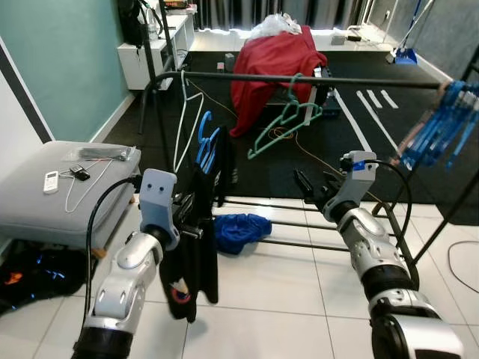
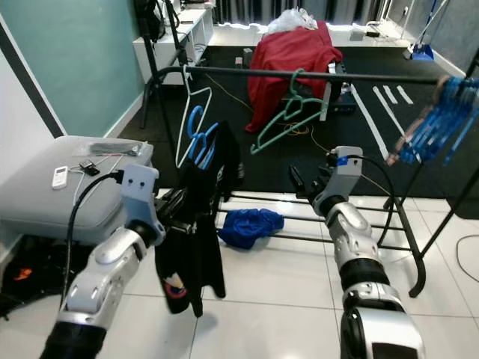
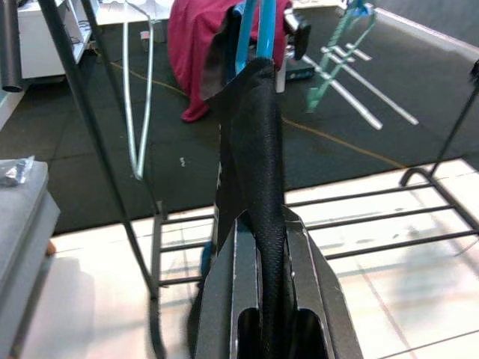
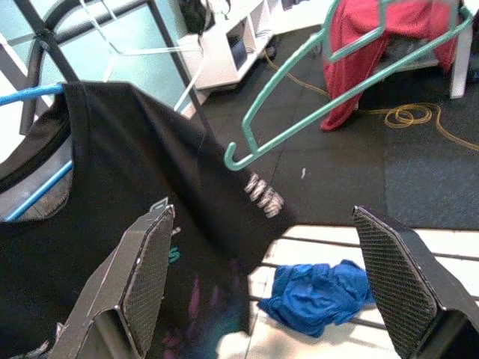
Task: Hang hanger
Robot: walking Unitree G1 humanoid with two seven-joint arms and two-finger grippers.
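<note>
A black shirt hangs on a blue hanger. My left gripper is shut on the shirt-covered hanger, and the left wrist view shows the black fabric pinched between the fingers with the blue hanger sticking up above. The hanger's hook sits below the black clothes rail. My right gripper is open and holds nothing, to the right of the shirt and below a teal hanger on the rail. In the right wrist view its fingers spread wide before the shirt.
A white wire hanger hangs at the rail's left end and several blue hangers at its right. A blue cloth lies on the rack's base bars. A grey ottoman stands to the left, with red fabric behind the rack.
</note>
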